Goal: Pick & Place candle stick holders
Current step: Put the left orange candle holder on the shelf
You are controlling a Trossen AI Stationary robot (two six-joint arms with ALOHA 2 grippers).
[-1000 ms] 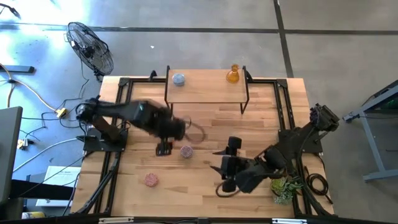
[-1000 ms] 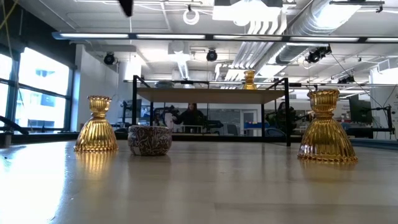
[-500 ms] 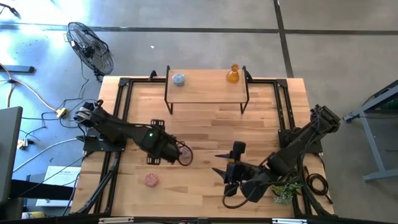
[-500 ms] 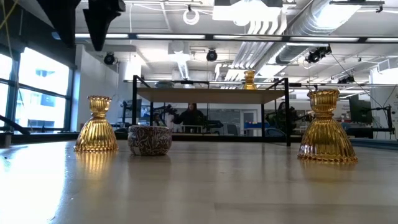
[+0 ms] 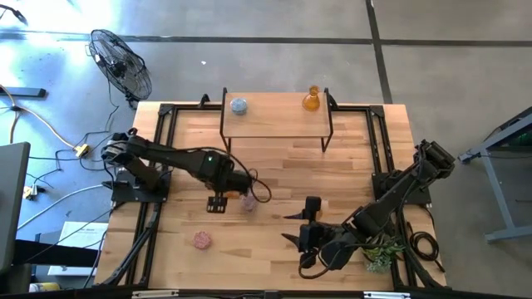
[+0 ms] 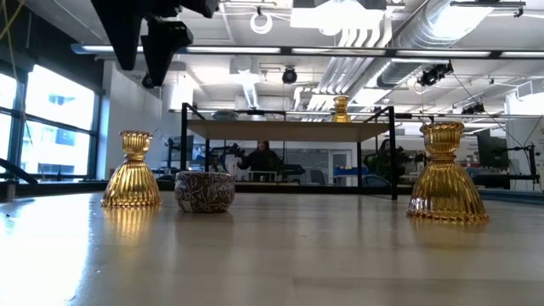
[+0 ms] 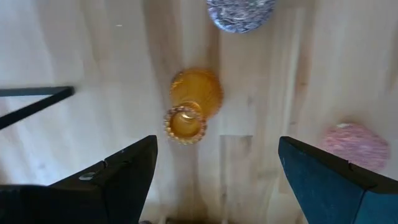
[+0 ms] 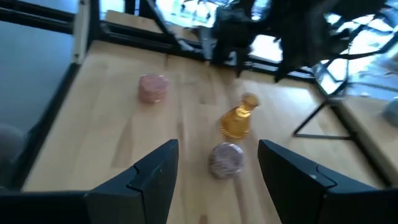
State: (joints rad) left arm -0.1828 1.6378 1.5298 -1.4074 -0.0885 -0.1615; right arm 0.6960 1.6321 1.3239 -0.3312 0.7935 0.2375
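My left gripper [image 5: 220, 202] is open and hovers above an amber flask-shaped holder [image 7: 189, 109], which stands upright on the table; in the high view the arm hides it. A pink squat holder [image 5: 248, 202] stands just right of it. Another pink one [image 5: 202, 240] stands near the front. My right gripper [image 5: 299, 223] is open and empty, right of them, facing the amber holder [image 8: 239, 118] and the near pink one [image 8: 225, 158]. A pale blue holder [image 5: 238, 105] and an amber one [image 5: 312, 100] stand on the raised shelf. The low view shows a further amber holder [image 6: 446, 174].
A small raised wooden shelf [image 5: 274, 120] on black legs stands at the table's far side. A green leafy plant [image 5: 382, 249] lies at the front right, by my right arm. Black frame rails run along the table's left and right sides. A fan [image 5: 120, 62] stands off the table.
My left gripper has come down over the amber holder, still open; in the low view it has dropped into the picture's top left. My right gripper has drawn a little toward the table's near edge. No holder has moved.
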